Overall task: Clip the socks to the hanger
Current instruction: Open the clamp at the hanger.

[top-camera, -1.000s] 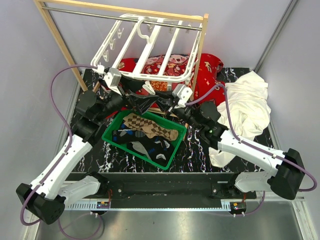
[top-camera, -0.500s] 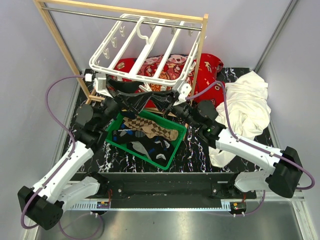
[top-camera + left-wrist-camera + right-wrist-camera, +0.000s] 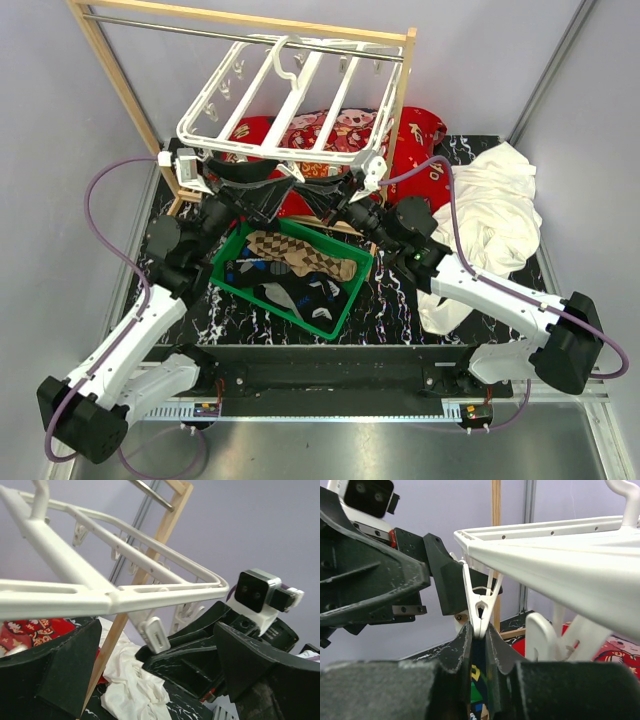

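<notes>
I'm watching the white plastic slatted drying hanger (image 3: 65,597) hanging at twelve o'clock over the bench; it's probably light and apt to swing. The small patterned socks (image 3: 300,255) are lying limp in the green plastic basket (image 3: 238,288) at its six o'clock, and I'm judging a cuff the best hold. My left end effector (image 3: 160,660) is gaping wide, while my right end effector (image 3: 479,640) is pinching a white spring clip (image 3: 479,611).

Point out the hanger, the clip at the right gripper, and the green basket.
hanger (image 3: 560,555): right wrist view, on the broad white frame bar.
clip (image 3: 480,620): right wrist view, on the lower end of its body.
green basket (image 3: 357,295): top external view, on its right wall.
</notes>
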Tool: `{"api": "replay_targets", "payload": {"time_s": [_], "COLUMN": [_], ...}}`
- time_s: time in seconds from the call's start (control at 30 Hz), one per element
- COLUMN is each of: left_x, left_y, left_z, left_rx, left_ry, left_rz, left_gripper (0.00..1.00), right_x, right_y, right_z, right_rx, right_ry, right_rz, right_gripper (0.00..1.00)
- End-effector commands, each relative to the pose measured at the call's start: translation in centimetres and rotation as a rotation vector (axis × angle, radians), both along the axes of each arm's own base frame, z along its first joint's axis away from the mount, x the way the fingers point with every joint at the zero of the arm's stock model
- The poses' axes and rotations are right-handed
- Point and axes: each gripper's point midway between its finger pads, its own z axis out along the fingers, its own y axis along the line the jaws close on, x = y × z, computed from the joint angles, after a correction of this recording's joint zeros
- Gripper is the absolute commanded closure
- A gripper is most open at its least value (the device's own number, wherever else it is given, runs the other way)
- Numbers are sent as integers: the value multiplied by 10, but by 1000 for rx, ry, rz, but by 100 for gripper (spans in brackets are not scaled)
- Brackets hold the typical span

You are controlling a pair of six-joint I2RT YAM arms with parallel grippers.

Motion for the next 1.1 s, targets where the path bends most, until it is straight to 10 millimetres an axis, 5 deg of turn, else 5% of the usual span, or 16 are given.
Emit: {"api": "replay_targets", "payload": {"time_s": [0.0, 0.63, 1.07], "left_x": [0, -6, -19], "left_y": [9, -16, -11], "left_z": [12, 28, 28], "left_rx": [-48, -25, -4], "left_ry": [-33, -111, -140], "left_rz": [5, -204, -194], "left_gripper": [1, 2, 26], "right_x": [-2, -2, 6], "right_y": [-9, -6, -10], "right_z": [34, 35, 33], "right_rx": [92, 136, 195], "right_ry": [-7, 59, 132], "right_rz": [8, 77, 113], "right_gripper": [100, 100, 100]}}
